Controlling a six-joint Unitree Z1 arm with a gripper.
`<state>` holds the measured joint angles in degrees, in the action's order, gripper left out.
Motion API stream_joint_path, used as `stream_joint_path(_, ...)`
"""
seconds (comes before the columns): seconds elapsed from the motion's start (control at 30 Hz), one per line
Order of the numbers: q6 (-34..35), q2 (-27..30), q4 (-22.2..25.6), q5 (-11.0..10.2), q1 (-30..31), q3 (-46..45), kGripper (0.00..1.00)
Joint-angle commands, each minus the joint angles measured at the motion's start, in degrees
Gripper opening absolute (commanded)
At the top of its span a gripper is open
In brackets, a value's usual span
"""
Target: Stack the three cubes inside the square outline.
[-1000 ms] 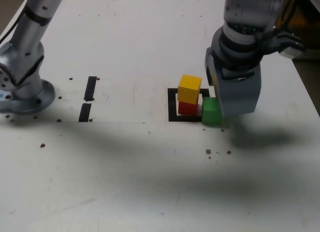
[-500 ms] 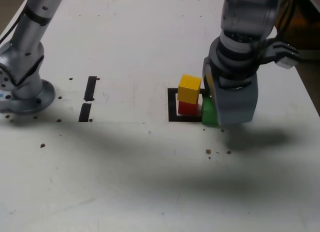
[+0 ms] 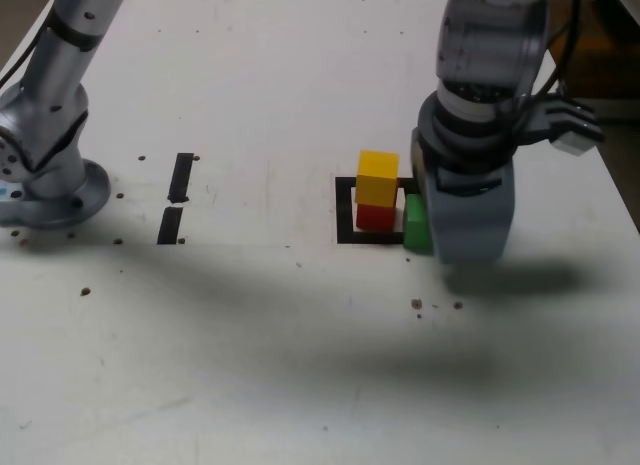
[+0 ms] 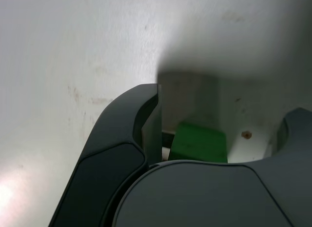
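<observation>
In the exterior view a yellow cube [image 3: 378, 177] sits on a red cube [image 3: 375, 217] inside the black square outline [image 3: 345, 210]. The green cube [image 3: 415, 225] rests on the table at the outline's right edge, beside the red one. My gripper [image 3: 440, 240] is lowered over the green cube and hides most of it. In the wrist view the green cube [image 4: 200, 143] lies between my fingers [image 4: 122, 139], with a gap on each side. The gripper [image 4: 222, 119] is open around it.
Two short black tape strips [image 3: 183, 175] [image 3: 170, 225] lie at the exterior view's left, near the arm's base [image 3: 50, 190]. Small dark specks [image 3: 417, 304] dot the white table. The table's edge runs close on the exterior view's right.
The gripper has come down and shifted slightly to the exterior view's left, covering more of the green cube. Its jaws have narrowed. The yellow cube has turned slightly on the red one.
</observation>
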<state>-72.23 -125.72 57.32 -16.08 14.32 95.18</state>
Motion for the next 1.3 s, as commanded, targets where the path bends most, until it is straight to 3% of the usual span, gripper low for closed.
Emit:
stream_joint_path(0.0, -0.5, 0.0, -1.9, 0.4, 0.2, -0.2, 0.67)
stream_joint_path(0.23, -0.5, -0.7, -7.1, 4.2, 0.4, 0.0, 0.27)
stream_joint_path(0.33, -0.5, -1.0, -7.4, 5.5, 0.4, 0.4, 0.2)
stream_joint_path(0.47, -0.3, -1.1, -7.2, 6.2, 0.4, 0.8, 0.19)
stream_joint_path(0.67, 0.9, -0.3, -6.9, 8.2, 0.5, 2.2, 0.37)
stream_joint_path(0.93, 2.7, 0.9, -7.2, 12.5, 0.4, 3.7, 0.85)
stream_joint_path(1.1, 4.8, 2.0, -10.2, 16.3, -0.1, 4.2, 0.92)
stream_joint_path(1.27, 11.6, 4.7, -17.6, 23.0, -1.8, 3.2, 0.96)
